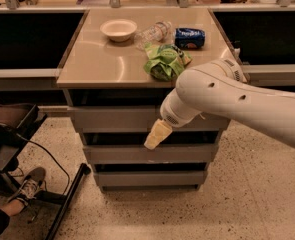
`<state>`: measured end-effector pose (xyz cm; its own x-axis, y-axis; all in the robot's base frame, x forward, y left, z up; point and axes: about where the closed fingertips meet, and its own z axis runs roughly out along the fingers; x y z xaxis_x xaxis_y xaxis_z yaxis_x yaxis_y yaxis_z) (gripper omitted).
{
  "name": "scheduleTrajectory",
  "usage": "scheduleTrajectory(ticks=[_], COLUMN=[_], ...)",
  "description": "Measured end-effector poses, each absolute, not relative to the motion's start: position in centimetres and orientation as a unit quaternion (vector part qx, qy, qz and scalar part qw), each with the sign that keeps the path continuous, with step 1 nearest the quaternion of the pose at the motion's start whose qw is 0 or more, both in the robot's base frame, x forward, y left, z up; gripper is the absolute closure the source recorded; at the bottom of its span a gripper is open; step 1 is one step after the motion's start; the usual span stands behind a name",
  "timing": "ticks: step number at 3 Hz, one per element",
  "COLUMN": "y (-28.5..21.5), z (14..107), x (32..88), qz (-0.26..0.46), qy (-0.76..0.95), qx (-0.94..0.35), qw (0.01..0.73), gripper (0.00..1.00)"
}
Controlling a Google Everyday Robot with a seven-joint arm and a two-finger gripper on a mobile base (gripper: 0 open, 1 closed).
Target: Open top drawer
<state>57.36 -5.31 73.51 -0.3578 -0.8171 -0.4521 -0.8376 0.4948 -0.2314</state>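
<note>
The top drawer [117, 119] is faced in matt grey metal. Above it, a smooth, faintly glossy countertop [107, 66] is seen. Before it, the gripper [157, 134] is covered in pale matt plastic.

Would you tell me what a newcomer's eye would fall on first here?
The big white arm reaches in from the picture's right, its pale tool hanging before the lower edge of the grey top drawer. Behind it, on the tan cabinet top, lie a green bag, a blue can, a clear bottle and a white bowl.
</note>
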Motion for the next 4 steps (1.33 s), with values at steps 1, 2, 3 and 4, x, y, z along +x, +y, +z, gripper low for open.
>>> scheduleTrajectory(ticks=[1, 2, 3, 4], y=[-5.3, -5.6, -5.3, -5.3], z=[73.5, 71.9, 68.2, 68.2], x=[57.4, 58.5, 61.2, 61.2], qz=[0.02, 0.047, 0.067, 0.067], qy=[0.824, 0.832, 0.847, 0.847], qx=[-0.502, -0.489, -0.466, -0.466], qw=[0.262, 0.257, 0.247, 0.247], gripper=[0.0, 0.0, 0.0, 0.0])
